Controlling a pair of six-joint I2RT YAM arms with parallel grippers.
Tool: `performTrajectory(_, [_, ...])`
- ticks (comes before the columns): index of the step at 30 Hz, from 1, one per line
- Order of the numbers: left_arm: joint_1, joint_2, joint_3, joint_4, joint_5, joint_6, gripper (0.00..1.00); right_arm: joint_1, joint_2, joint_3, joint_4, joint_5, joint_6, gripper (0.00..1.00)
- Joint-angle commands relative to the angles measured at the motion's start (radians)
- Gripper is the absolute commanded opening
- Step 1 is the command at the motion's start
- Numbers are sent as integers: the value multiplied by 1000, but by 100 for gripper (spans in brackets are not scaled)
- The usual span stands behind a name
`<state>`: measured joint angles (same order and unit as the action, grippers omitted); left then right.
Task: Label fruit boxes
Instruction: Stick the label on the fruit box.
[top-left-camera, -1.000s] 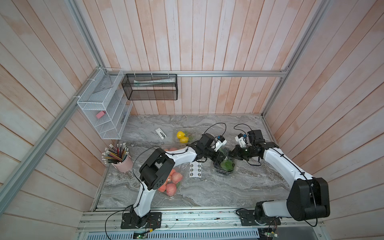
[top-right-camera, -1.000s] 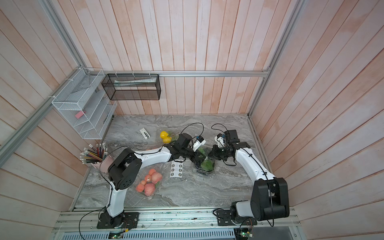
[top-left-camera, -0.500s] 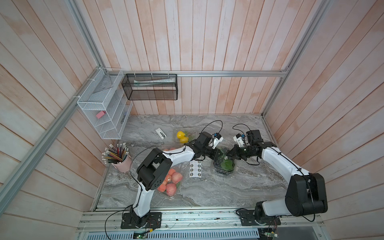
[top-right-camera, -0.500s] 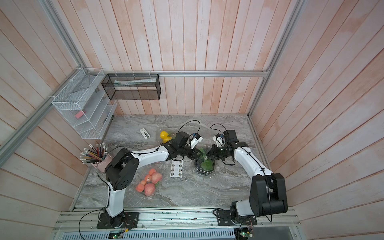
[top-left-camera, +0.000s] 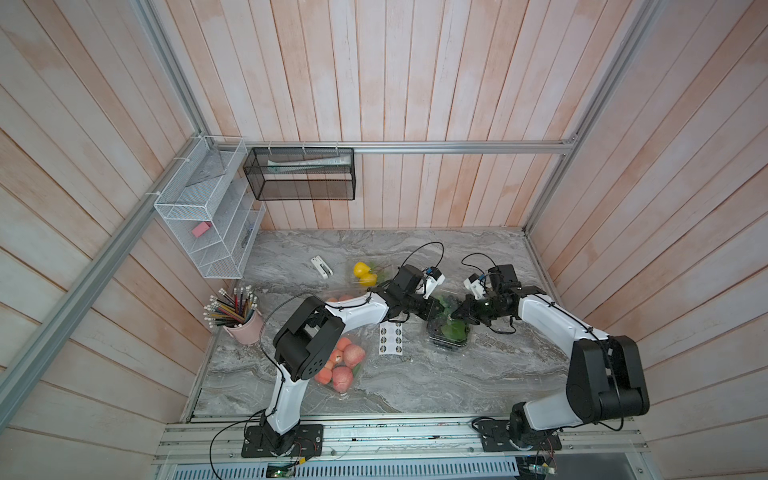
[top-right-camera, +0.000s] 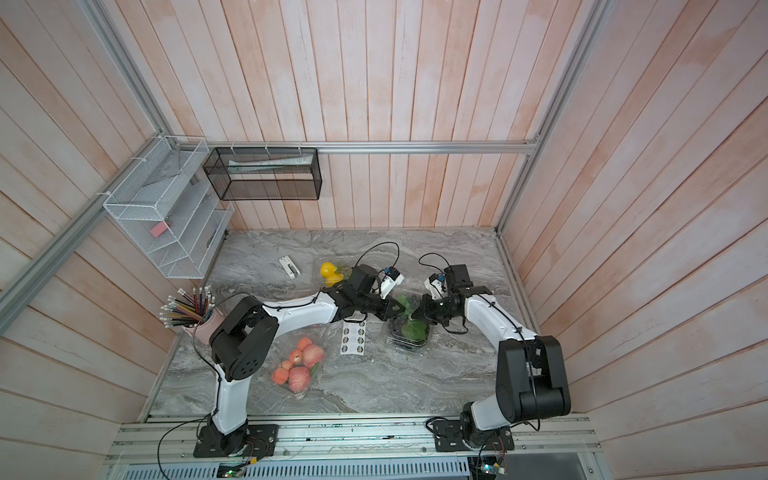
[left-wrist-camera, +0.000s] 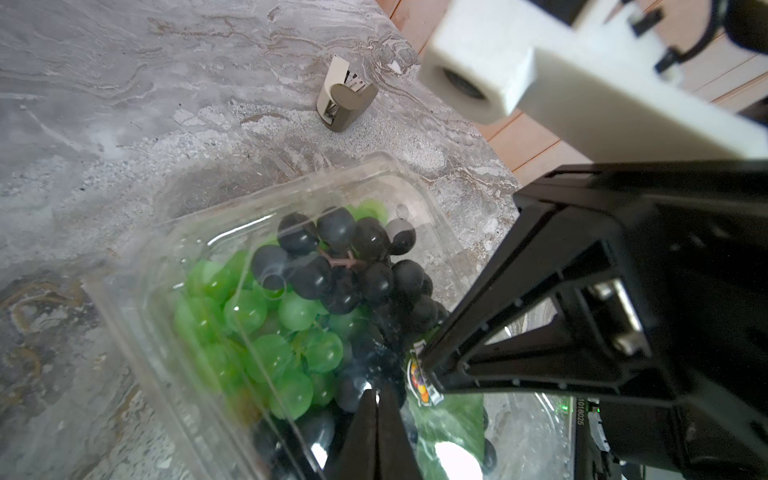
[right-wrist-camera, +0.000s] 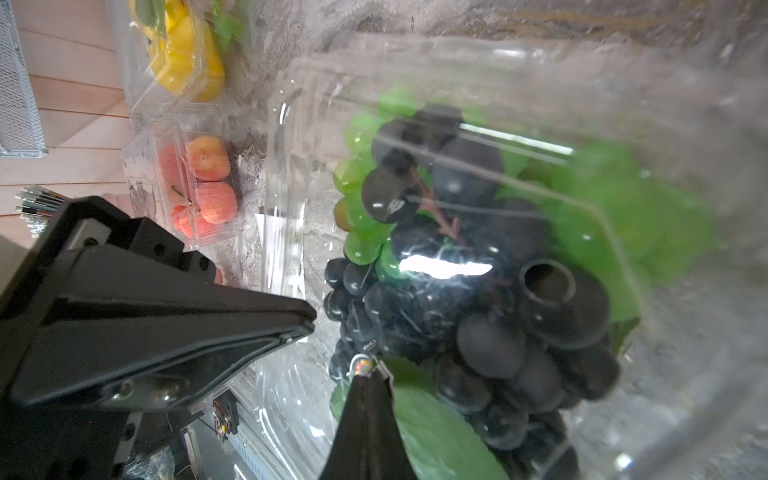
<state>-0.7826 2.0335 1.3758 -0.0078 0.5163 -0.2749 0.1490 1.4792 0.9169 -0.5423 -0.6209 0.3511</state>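
Clear plastic clamshell box of dark and green grapes (top-left-camera: 449, 332) sits right of centre on the grey marble surface (top-left-camera: 415, 386). At its lid, the right hand (right-wrist-camera: 365, 372), closed and empty, has its tips at a small round multicoloured sticker (left-wrist-camera: 423, 380); whether the sticker touches the plastic, I can't tell. The left hand (left-wrist-camera: 376, 401), closed and empty, points in from 9 o'clock, tips just beside the sticker. Labelling the grapes, I'd say. Next: press it flat, then lift away. The white sticker sheet (top-left-camera: 391, 340) lies at the box's 9 o'clock.

Right gripper (left-wrist-camera: 422, 363) has its tips at a sticker (left-wrist-camera: 424, 384), whether touching the grape box (left-wrist-camera: 137, 257) or not is unclear; left gripper (left-wrist-camera: 376, 397) tips together, alongside.
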Motion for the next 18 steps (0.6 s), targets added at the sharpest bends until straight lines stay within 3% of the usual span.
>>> performTrajectory(1, [3, -6, -21, -15, -16, -4, 7, 0, 3, -19, -80, 108, -28, 0])
performTrajectory(18, [3, -10, -23, -21, -24, 2, 7, 32, -60, 85, -113, 105, 5, 0])
